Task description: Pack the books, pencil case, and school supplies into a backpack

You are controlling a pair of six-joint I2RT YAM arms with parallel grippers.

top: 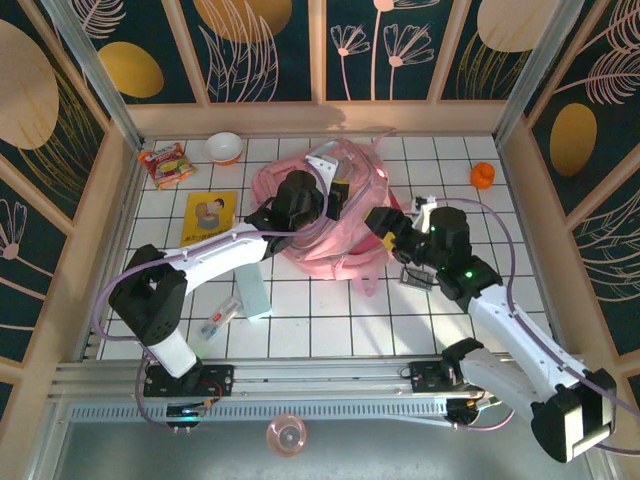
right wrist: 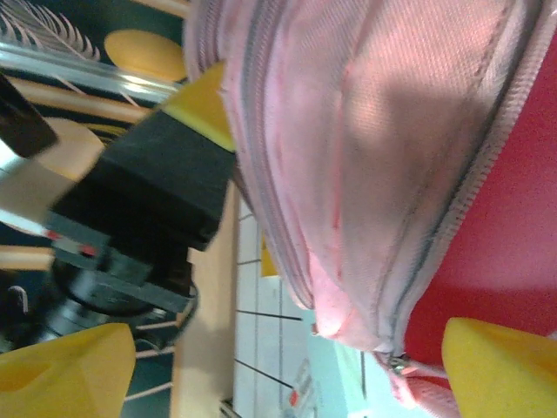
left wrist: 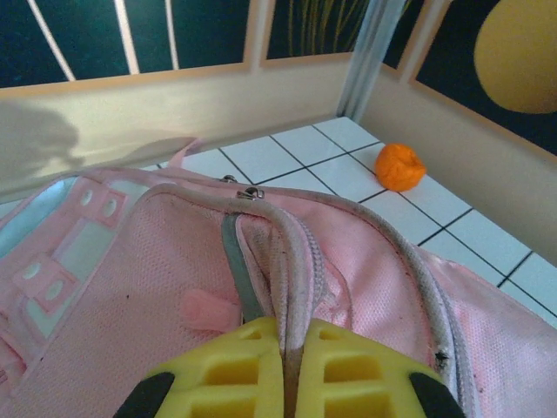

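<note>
Your left gripper (left wrist: 285, 366) is clenched on the pink backpack (left wrist: 130, 261), its yellow fingers (left wrist: 348, 370) pressed together over a piped zip edge that runs up and away from the tips to a small metal pull. Your right gripper (right wrist: 278, 357) stands released, its two yellow pads (right wrist: 500, 366) spread wide with a bulging fold of the bag and its zip track between them, clamped by neither. The two grippers meet over the same bag, the left on its upper middle, the right at the side nearer its own arm. Just beside the right wrist, on the side toward the bases, a small dark grey gadget (top: 412, 278) lies on the white tiled table (top: 330, 330), partly under the arm. To the left of the left gripper, past that arm's forearm, the yellow book (top: 210, 215) lies flat and outside the bag. Nearer the bases from it, the mint-green pencil case (top: 253, 290) sits partly under the left arm, and the clear packet (top: 220, 318) lies just beside the case on its left. Well to the right of the right gripper, a small orange object (top: 483, 175) rests near the wall. Far left at the back sit a snack packet (top: 165, 163) and a bowl (top: 223, 147).
</note>
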